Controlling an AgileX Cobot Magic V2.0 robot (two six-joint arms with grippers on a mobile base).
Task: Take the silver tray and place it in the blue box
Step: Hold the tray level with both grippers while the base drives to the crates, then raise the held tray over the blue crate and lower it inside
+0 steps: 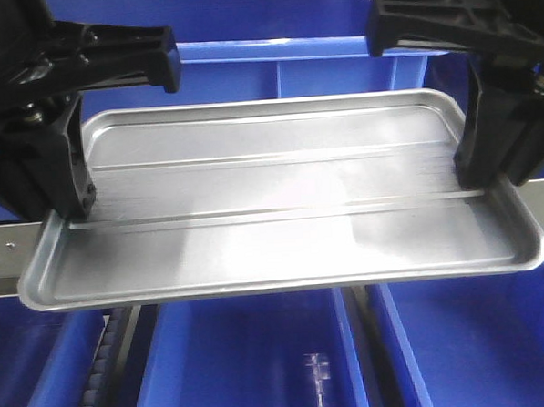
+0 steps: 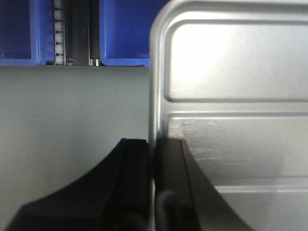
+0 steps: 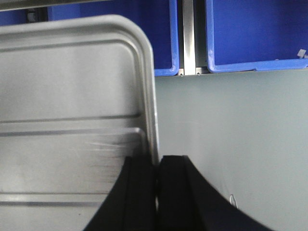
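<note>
**Tray:** It is hanging level between the two arms, long side toward the front camera, with its ribbed bottom bare. It is not yet in the box, whose rolled rim is showing just beyond the tray's far edge. Narrower bins and a metal rail are lying under its near edge. The wrist views are showing grey bench beside the tray's ends. The tray appears lifted off the bench, though contact cannot be ruled out from those views.

**Left gripper:** It is clamping the left short rim, one pad inside the tray and one outside. The rim is running edge-on between the pads with no gap showing.

**Right gripper:** It is pinching the right short rim in the same way, roughly opposite the left.

**Assessment:** The matched end grips are there to keep a wide, thin, slick tray from tipping or twisting, which a single pinch could not prevent. The step in hand is judged to be the carry toward the box. The next move is calling for both arms to travel together, clear the box rim, lower, and release together.

**Risk:** Uneven travel could drag the narrow rim out of one pair of pads.
</note>
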